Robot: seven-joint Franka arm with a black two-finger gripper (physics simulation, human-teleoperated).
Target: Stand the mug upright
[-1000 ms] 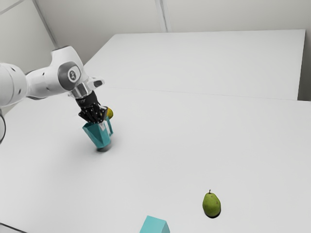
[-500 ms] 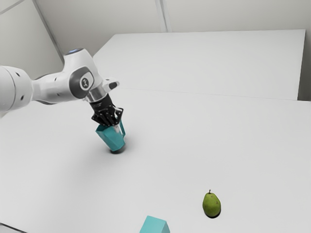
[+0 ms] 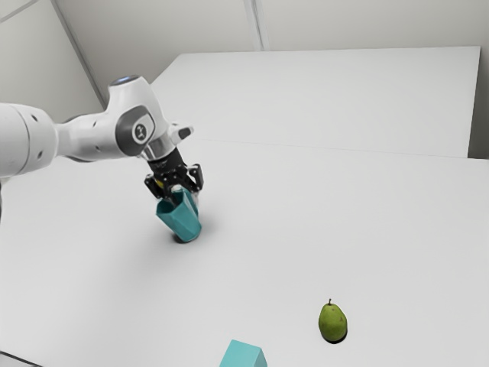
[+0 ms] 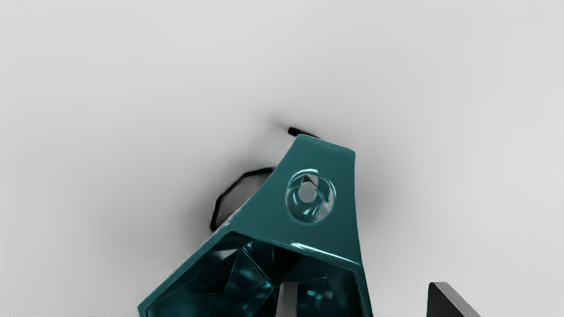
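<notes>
The pale, smooth table (image 3: 306, 229) ran wide, a thin seam crossing its far part, with light grey walls (image 3: 153, 34) behind. In the exterior view a green pear (image 3: 332, 323) stood on its base, stem up, near a teal block (image 3: 243, 355), and something yellow (image 3: 159, 183) peeped from behind the gripper (image 3: 186, 196). The wrist view looked into the hollow of the teal mug (image 3: 182, 220): one finger (image 4: 287, 301) reached into its mouth, the other (image 4: 447, 301) stood outside with a gap to the wall, so the hand was open. The mug sat toward the exterior view's left, tilted, its long axis slanting from the mouth, up and to that view's left, down to the base.
</notes>
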